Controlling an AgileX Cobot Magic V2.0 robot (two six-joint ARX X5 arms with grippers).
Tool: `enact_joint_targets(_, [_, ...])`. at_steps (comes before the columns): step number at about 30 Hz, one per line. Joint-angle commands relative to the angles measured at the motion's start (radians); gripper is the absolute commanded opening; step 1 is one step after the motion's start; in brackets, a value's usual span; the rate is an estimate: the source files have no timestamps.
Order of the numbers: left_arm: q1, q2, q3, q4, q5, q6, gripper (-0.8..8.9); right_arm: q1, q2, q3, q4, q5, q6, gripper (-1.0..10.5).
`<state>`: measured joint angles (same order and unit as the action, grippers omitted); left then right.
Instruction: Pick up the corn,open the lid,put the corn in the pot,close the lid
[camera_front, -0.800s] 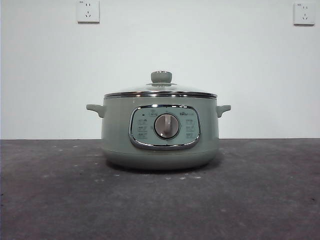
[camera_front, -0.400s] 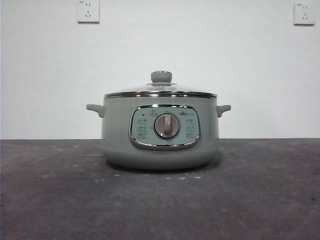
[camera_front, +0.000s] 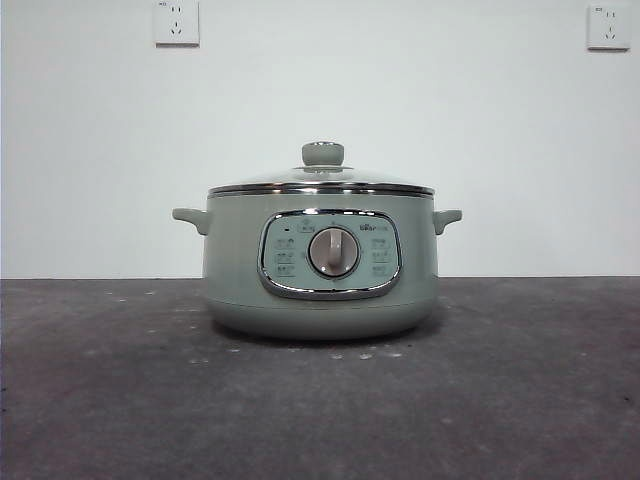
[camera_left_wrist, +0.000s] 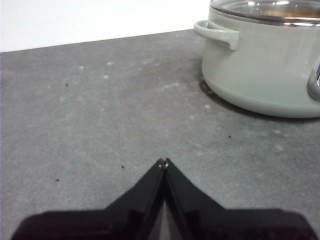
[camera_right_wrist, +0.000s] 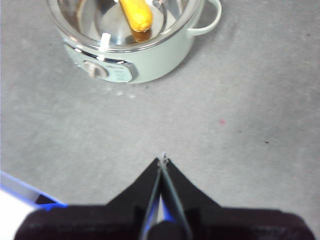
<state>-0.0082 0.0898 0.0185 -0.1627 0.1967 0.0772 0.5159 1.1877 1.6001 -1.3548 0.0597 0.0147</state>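
Note:
The pale green pot (camera_front: 320, 265) stands in the middle of the dark table with the glass lid (camera_front: 321, 181) sitting on it, knob up. It shows in the left wrist view (camera_left_wrist: 260, 65) and the right wrist view (camera_right_wrist: 150, 57) too. The yellow corn (camera_right_wrist: 136, 13) lies inside the pot, seen through the lid (camera_right_wrist: 80, 25) in the right wrist view. My left gripper (camera_left_wrist: 163, 162) is shut and empty, low over the table well to one side of the pot. My right gripper (camera_right_wrist: 163, 159) is shut and empty, high above the table away from the pot. Neither arm shows in the front view.
The dark grey table (camera_front: 500, 400) carries only the pot. Two wall sockets (camera_front: 176, 22) sit high on the white wall behind. A blue and white edge (camera_right_wrist: 20, 192) shows at the right wrist view's corner.

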Motion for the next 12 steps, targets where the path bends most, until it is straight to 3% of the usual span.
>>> enact_joint_targets(1, [0.003, 0.009, -0.01, 0.006, 0.005, -0.006, -0.04, -0.002, -0.008, -0.006, -0.014, 0.053, 0.002, 0.0])
enact_joint_targets(4, [0.003, 0.02, -0.01, 0.006, 0.005, -0.006, -0.03, -0.021, -0.045, -0.007, 0.04, 0.117, -0.041, 0.0])
enact_joint_targets(6, [0.003, 0.029, -0.01, 0.006, 0.005, -0.006, -0.03, -0.051, -0.093, -0.021, 0.146, 0.099, -0.043, 0.0])
enact_joint_targets(12, [0.003, 0.055, -0.01, 0.006, 0.005, -0.006, -0.04, -0.194, -0.303, -0.228, 0.503, -0.122, -0.045, 0.0])
